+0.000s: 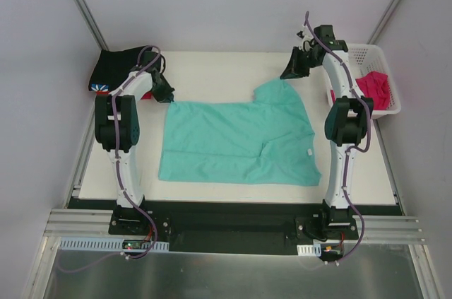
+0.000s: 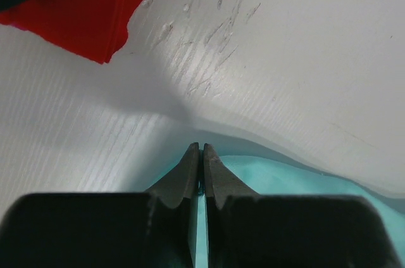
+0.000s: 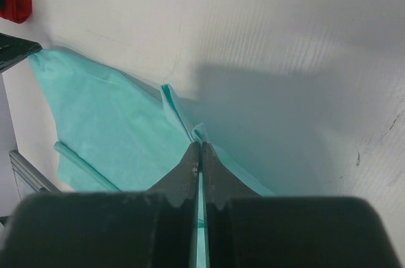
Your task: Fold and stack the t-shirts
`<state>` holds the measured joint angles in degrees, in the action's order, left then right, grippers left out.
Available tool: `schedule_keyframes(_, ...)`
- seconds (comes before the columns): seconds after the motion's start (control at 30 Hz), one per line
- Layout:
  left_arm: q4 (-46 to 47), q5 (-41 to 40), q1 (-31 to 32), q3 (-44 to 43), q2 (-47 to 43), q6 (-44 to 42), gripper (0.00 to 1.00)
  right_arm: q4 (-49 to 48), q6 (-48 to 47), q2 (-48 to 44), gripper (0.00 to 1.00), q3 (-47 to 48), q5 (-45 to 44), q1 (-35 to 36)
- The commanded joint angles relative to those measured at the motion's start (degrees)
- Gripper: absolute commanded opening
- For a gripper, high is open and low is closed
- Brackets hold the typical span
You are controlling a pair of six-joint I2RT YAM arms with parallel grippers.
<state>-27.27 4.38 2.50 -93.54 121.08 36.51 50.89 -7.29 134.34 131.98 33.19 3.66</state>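
Note:
The teal-green t-shirt lies spread across the middle of the table. My left gripper is shut on its far left corner; in the left wrist view the fingertips meet over teal cloth. My right gripper is shut on the shirt's far right edge and holds it raised; a small teal fold pokes out past the closed tips. A folded black t-shirt lies at the back left on a red one. The magenta-pink t-shirt lies in the basket.
A white lattice basket stands at the table's right edge, beside the right arm. The black and red stack sits close behind the left arm's wrist. White walls enclose the table at the back and both sides.

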Motion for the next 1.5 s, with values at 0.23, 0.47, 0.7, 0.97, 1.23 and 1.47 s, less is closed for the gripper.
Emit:
schedule_keyframes(0.23,-0.9,0.7,-0.7,-2.8,-3.8,-2.7,0.00,-5.5,3.0,-5.4,0.01,0.9,4.8,-1.5)
schedule_keyframes(0.47,-1.6,2.0,-0.7,-0.5,-9.2,-3.2,0.00,-5.8,3.6,-10.6,0.01,-3.0,6.3,-1.3)
schedule_keyframes(0.7,-1.6,2.3,-0.7,5.3,-17.3,-3.3,0.00,-7.0,4.0,-19.0,0.01,-12.0,6.9,-0.9)
schedule_keyframes(0.97,-1.5,1.3,-0.7,12.8,-24.6,-4.2,0.00,-6.4,2.8,-28.0,0.01,-23.4,7.2,0.0)
schedule_keyframes(1.23,-1.3,1.2,-0.7,18.0,-28.2,-3.7,0.00,-6.5,1.6,-40.4,0.01,-40.0,3.0,0.4)
schedule_keyframes(1.47,-0.7,1.7,-0.7,20.0,-29.5,-3.0,0.00,-3.2,0.0,-45.1,0.01,-44.0,-1.5,0.4)
